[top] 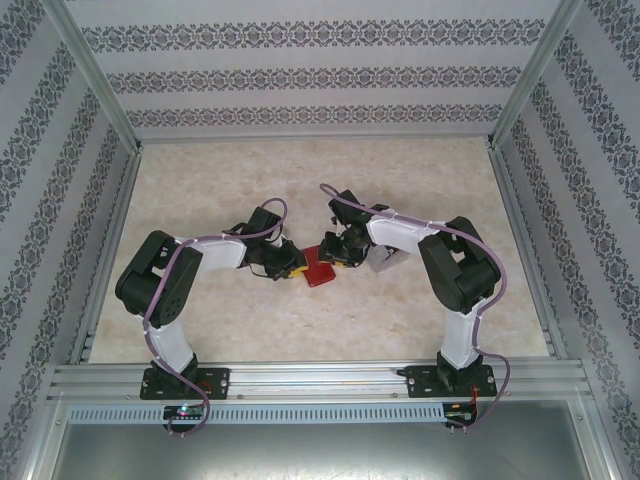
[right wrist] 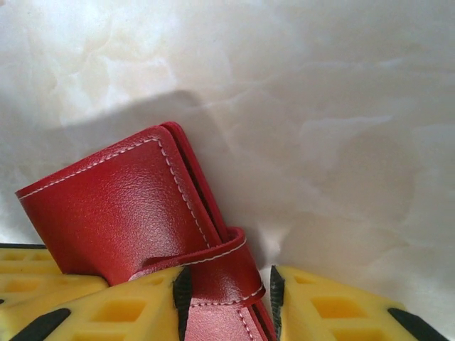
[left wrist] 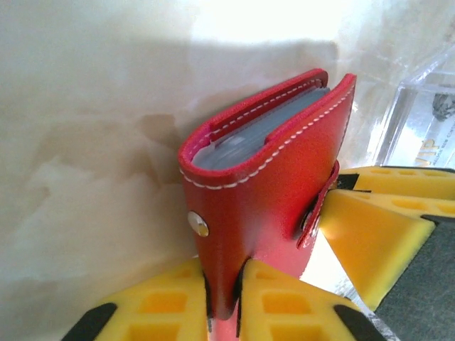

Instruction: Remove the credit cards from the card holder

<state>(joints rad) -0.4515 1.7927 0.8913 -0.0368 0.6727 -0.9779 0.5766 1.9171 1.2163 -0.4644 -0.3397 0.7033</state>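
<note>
The red card holder [top: 319,272] is at the table's middle, standing on edge between both grippers. In the left wrist view the card holder [left wrist: 270,192] is slightly parted at the top, and the grey edges of the credit cards [left wrist: 249,138] show inside it. My left gripper [left wrist: 224,284] is shut on the lower edge of its cover. My right gripper [right wrist: 229,280] is part open around the holder's little red tab [right wrist: 227,263], and the card holder [right wrist: 121,213] leans to its left. One of its yellow fingers [left wrist: 370,227] presses at the tab. From above, the left gripper [top: 297,266] and right gripper [top: 333,258] face each other.
A clear plastic box [left wrist: 419,121] lies just behind the right gripper, seen as a pale patch [top: 385,262] from above. The marble table top [top: 300,180] is ringed by metal rails and patterned walls.
</note>
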